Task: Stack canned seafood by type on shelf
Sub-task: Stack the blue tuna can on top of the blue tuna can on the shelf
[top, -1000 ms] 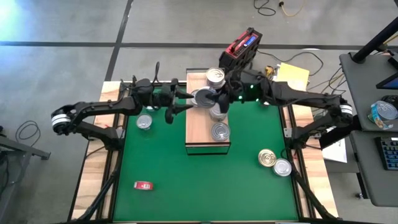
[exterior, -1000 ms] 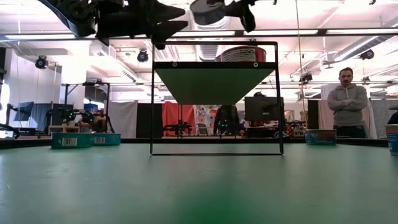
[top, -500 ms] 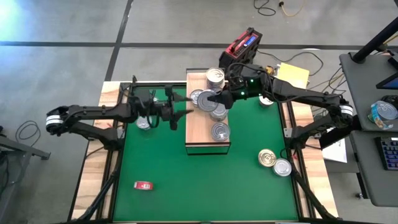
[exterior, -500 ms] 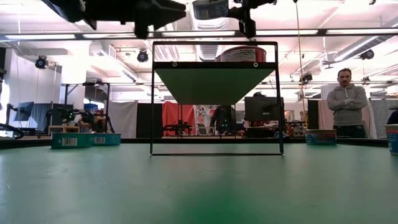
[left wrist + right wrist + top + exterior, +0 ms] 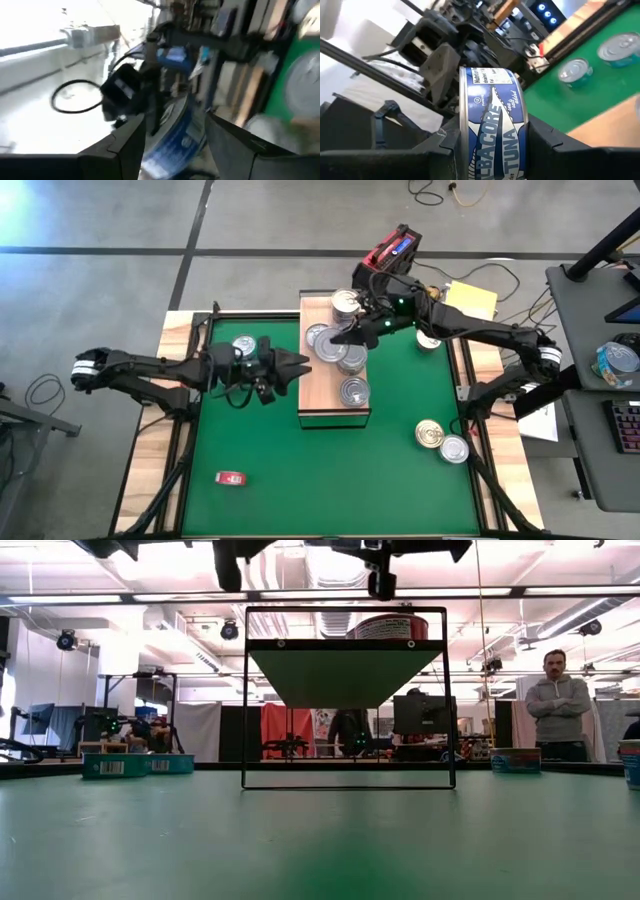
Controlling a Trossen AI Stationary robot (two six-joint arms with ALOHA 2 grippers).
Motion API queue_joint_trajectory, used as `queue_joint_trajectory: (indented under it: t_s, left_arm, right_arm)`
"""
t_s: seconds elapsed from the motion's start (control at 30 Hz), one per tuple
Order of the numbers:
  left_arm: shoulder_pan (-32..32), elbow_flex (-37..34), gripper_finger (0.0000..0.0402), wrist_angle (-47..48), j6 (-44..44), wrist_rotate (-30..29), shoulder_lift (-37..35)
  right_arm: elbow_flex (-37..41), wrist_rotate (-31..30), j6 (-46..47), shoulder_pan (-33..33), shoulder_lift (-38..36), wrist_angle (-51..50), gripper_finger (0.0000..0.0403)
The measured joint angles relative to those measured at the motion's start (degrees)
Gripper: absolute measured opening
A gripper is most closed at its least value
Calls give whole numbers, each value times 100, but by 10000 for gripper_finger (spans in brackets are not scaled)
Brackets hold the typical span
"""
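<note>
Over the long light-wood shelf point(image 5: 333, 370), seen from above, the right gripper point(image 5: 344, 336) clamps a blue-labelled round tuna tin point(image 5: 322, 340); at least four silver-lidded tins stay below. The left gripper point(image 5: 296, 366) is part open, empty, beside the shelf. Four tins and a small red flat object point(image 5: 230, 477) dot the green mat point(image 5: 330, 480). Right wrist: blue tin point(image 5: 493, 145) held level.

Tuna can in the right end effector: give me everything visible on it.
The tuna can is a round flat tin with a metal rim and a blue-and-white label reading "Albacore Tuna". It is held level, its side wall facing the wrist camera, clamped between the two dark fingers of the right end effector. From above it hangs over the far part of the shelf, above the cans stacked there; whether it touches them cannot be told.
</note>
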State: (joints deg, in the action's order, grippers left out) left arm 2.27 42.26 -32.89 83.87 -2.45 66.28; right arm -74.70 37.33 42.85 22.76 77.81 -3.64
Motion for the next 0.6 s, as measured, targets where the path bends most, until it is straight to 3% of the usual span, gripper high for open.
queue_joint_trajectory:
  t_s: [0.33, 0.6]
  left_arm:
    - [-75, -4, 187, -71, 1898, -518, 24]
    - [-84, -4, 187, -68, 2513, -730, 91]
  right_arm:
    - [0, 325, 449, 20, 249, 631, 126]
    - [0, 535, 606, 28, 318, 778, 126]
